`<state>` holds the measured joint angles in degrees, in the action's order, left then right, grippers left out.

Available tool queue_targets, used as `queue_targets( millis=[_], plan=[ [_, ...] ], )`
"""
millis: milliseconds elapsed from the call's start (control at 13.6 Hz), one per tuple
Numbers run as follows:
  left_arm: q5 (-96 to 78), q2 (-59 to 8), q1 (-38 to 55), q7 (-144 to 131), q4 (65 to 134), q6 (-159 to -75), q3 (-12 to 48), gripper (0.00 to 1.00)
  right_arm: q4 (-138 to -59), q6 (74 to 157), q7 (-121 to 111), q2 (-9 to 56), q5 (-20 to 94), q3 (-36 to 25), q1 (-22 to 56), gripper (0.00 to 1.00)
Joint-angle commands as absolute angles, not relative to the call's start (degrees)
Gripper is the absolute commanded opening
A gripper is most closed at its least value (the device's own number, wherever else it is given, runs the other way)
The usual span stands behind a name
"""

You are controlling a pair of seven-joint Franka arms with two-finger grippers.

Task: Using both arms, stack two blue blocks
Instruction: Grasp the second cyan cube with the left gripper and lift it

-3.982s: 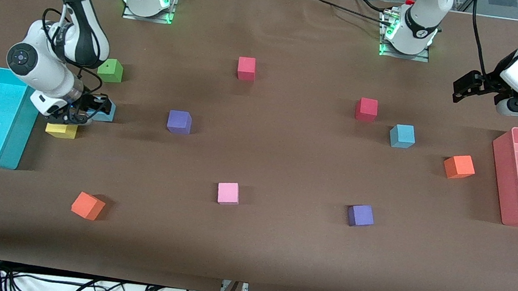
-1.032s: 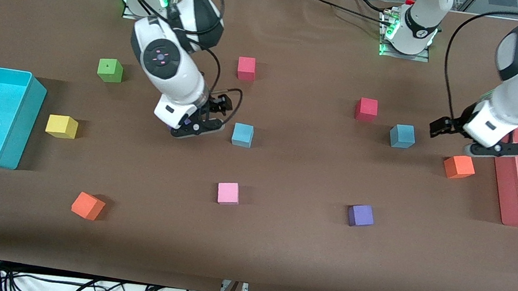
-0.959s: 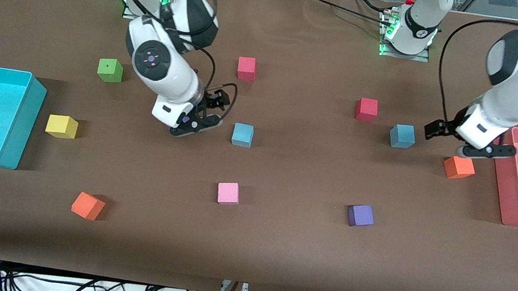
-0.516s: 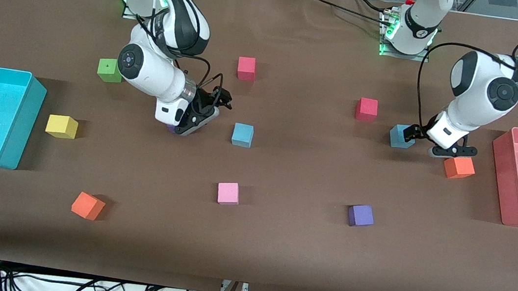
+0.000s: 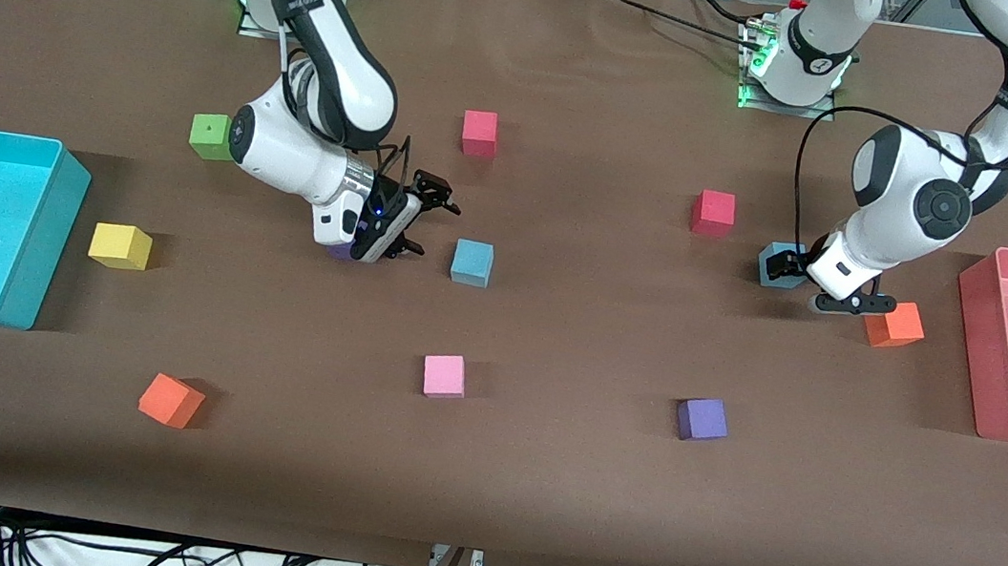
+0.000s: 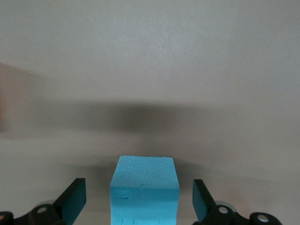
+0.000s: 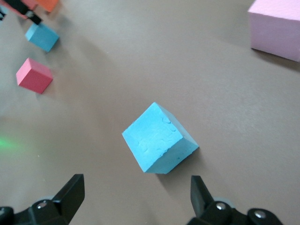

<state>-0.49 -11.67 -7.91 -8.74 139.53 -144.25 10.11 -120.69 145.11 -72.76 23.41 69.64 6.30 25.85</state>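
Your left tool [image 5: 826, 282] is released, fingers straddling one blue block [image 6: 145, 190] near the orange cube [image 5: 893, 324]; closing off-centre could twist it or nudge that cube. Right tool [image 5: 406, 218], released, hangs beside the other blue block [image 5: 472, 263] mid-surface. Open surface lies between the blocks for carrying.

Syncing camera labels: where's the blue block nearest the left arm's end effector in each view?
Front view: blue block between the red block and an orange block, partly under the left arm.
Left wrist view: between the open left end effector's fingers.
Right wrist view: small, by the red block; the other blue block is larger.
Shared landmark: red block, absent from left wrist.
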Motion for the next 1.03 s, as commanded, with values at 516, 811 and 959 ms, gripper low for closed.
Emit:
queue_targets(
  millis=[516, 811, 959],
  plan=[
    [-1.41, -10.91, -7.73, -7.29, 139.4, -145.2, 10.54, 0.0, -124.63, 148.88, -119.09, 26.28, 105.12, 6.42, 26.63, 1.0],
    [-3.41, -6.86, -7.21, -8.87, 127.13, -128.9, 14.13, 0.0, -125.07, 149.32, -120.5, 25.14, 105.29, 6.68, 27.77, 1.0],
    [-6.15, -6.94, -4.51, -14.21, 119.48, -122.11, 15.81, 0.0, -125.33, 149.5, -120.85, 27.5, 105.21, 6.59, 27.77, 1.0]
  ],
)
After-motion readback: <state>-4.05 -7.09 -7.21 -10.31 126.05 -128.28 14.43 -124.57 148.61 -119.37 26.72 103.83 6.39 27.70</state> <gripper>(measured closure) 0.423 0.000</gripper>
